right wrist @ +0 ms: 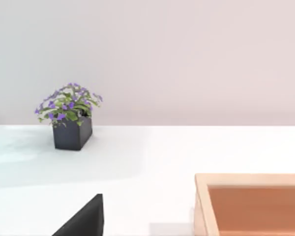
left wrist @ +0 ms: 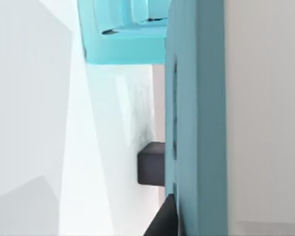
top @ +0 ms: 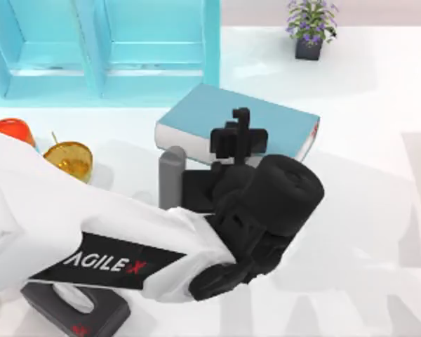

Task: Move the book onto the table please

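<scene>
The light blue book with white page edges lies aslant just in front of the turquoise shelf, over the white table. My left gripper reaches in from the left and sits on the book's near edge, shut on it. In the left wrist view the book's blue cover is very close, with a black finger against it. My right gripper stays parked off to the right.
The turquoise shelf unit stands at the back left. A gold trophy and a red object sit at the left, my arm's black base at the front left. A potted plant stands back right, and a wooden box shows in the right wrist view.
</scene>
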Motion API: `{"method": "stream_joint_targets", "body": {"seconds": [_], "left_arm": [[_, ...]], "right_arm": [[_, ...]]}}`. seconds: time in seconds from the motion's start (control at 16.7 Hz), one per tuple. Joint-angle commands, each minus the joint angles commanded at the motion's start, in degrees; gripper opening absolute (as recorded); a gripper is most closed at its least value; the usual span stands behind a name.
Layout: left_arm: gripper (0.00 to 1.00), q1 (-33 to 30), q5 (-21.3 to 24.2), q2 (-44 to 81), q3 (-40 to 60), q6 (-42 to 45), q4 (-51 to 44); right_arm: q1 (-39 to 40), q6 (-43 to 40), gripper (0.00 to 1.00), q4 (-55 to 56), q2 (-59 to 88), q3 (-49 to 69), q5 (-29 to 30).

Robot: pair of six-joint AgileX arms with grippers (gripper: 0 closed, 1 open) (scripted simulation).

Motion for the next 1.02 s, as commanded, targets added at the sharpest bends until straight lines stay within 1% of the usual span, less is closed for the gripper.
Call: {"method": "stream_joint_targets", "body": {"seconds": [0.18, 1.02], "left_arm": [[0.00, -2.32, -0.10, 2.81, 1.39, -3.53, 1.11], [0.00, -2.75, -0.52, 3.17, 0.59, -4.06, 1.31]], "right_arm": [[0.00, 0.00, 1.00, 0.00, 0.00, 0.00, 0.00], [0.00, 0.00, 1.00, 0.00, 0.00, 0.00, 0.00]]}}
